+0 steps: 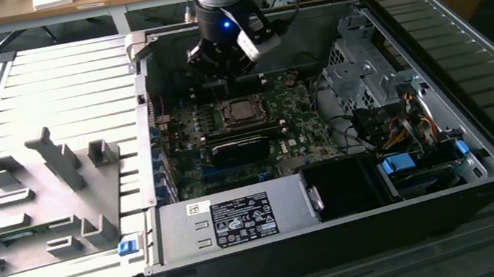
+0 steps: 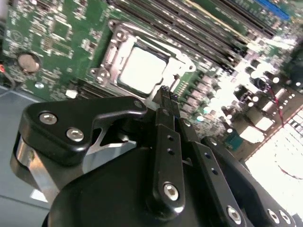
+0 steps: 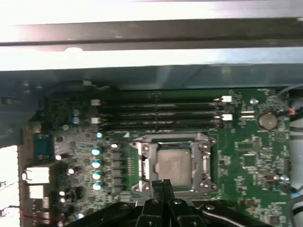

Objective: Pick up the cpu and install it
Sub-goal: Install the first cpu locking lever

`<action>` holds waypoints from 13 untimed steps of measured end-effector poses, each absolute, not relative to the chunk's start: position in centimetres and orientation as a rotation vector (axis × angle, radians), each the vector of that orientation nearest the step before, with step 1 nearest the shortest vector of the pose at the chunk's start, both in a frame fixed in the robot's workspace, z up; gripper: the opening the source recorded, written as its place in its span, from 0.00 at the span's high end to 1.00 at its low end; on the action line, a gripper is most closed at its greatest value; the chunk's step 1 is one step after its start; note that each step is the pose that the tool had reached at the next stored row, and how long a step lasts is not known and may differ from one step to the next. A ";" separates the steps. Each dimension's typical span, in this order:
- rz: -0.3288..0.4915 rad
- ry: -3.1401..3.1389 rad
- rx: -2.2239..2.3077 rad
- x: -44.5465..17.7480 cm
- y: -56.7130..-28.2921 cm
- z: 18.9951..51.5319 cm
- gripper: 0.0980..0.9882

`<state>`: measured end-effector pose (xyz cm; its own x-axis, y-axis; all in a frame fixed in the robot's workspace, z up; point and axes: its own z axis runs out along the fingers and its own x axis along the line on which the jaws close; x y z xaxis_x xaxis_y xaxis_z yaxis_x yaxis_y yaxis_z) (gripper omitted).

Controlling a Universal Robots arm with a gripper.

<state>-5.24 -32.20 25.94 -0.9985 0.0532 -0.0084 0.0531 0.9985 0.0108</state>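
One cpu lies flat inside the socket frame on the motherboard with its silvery top showing, so the placing looks done. Whether the frame is latched over it I cannot tell. The gripper hovers just above the socket's edge, its fingers pressed together with nothing between them; I judge the chip now sits unaided. In the exterior view the arm hangs into the open computer case, which lies on its side on the slatted worktop, giving access from above.
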 end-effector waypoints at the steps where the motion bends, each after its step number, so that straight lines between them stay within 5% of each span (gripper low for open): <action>1: 0.016 3.132 0.083 -5.5 -32.2 25.9 0.99; 13: 0.016 3.132 0.083 -7.5 -32.2 25.9 0.99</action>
